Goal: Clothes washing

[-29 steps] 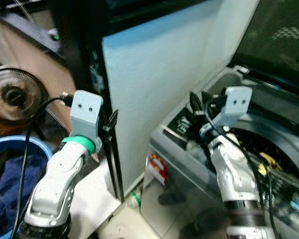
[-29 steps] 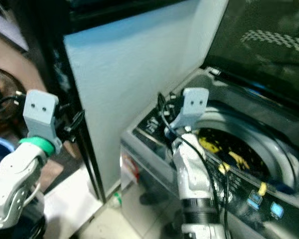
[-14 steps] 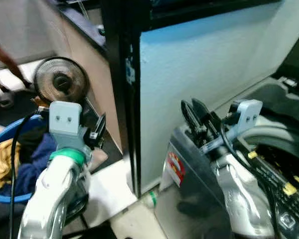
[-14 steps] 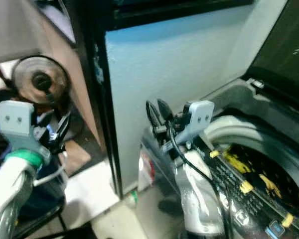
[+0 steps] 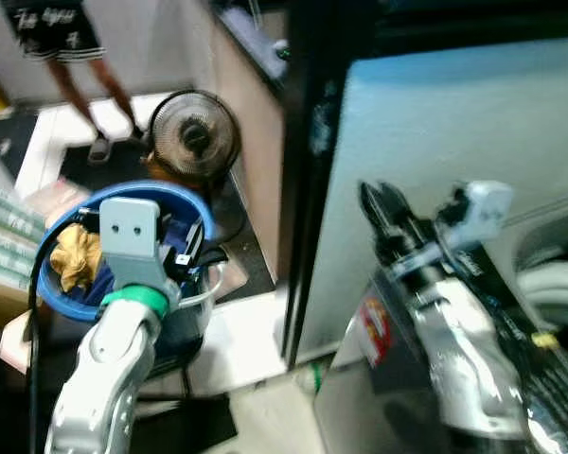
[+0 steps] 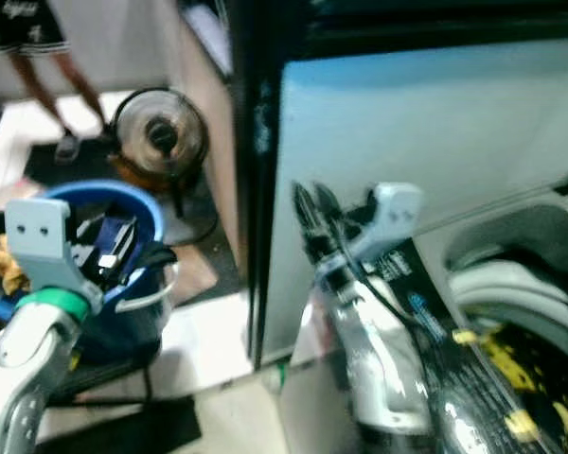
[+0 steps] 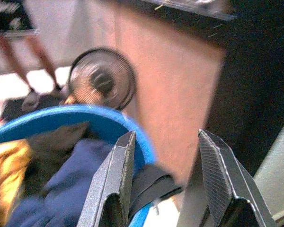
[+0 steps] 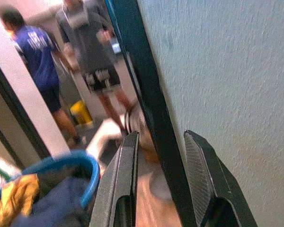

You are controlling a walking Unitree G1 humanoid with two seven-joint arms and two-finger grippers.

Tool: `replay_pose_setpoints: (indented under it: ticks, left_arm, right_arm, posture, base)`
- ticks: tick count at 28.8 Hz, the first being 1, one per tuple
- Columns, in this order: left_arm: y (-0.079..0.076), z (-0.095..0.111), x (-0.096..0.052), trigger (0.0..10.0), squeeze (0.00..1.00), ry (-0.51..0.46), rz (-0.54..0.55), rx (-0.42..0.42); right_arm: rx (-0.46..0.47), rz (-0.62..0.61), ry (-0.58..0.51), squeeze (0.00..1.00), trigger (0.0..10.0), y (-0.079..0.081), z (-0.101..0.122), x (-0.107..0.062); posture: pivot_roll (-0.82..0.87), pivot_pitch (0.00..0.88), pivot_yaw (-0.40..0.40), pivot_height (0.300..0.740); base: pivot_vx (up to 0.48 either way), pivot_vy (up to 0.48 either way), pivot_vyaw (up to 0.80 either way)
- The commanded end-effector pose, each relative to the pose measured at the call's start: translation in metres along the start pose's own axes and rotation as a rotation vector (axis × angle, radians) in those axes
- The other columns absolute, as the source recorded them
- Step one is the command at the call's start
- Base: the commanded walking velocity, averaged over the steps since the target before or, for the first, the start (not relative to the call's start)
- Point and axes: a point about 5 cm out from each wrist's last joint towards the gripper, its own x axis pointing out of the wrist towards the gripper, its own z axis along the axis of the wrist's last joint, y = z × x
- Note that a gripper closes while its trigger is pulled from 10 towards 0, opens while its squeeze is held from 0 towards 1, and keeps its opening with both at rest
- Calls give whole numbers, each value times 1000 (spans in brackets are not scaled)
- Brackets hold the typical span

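Now blue laundry basket (image 5: 52,248) with clothes (image 5: 74,260) sits on black stand, directly beyond left gripper (image 7: 165,170), fingers parted, empty. Right gripper (image 8: 161,165), also parted, empty, farther from basket, beside washing machine (image 6: 511,312). Left arm nearer.

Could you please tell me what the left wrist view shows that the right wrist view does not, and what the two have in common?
Left wrist view: the round fan standing behind the blue basket, and the open left gripper hovering above the basket's rim, holding nothing.

Right wrist view: two people standing further off, a yellow object on the floor by them, and the pale wall panel close beside the open right gripper.

Both: the blue basket with a dark blue cloth and a yellow cloth in it, and the black frame.
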Motion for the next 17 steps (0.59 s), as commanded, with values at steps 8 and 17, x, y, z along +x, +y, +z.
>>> replay_pose_setpoints:
  ticks: [8, 17]
  left_arm:
    - [1, 3, 1, 10000, 0, -19, 6, 4]
    - [-5, 5, -1, 10000, 0, -26, -24, -21]
  right_arm:
    - [-11, 45, -14, 0, 10000, 5, 5, 7]
    - [-15, 78, 15, 0, 10000, 4, 3, 14]
  posture:
    - [123, 13, 3, 740]
    - [131, 18, 1, 740]
  base:
    - [0, 0, 800]
    - [0, 267, 144]
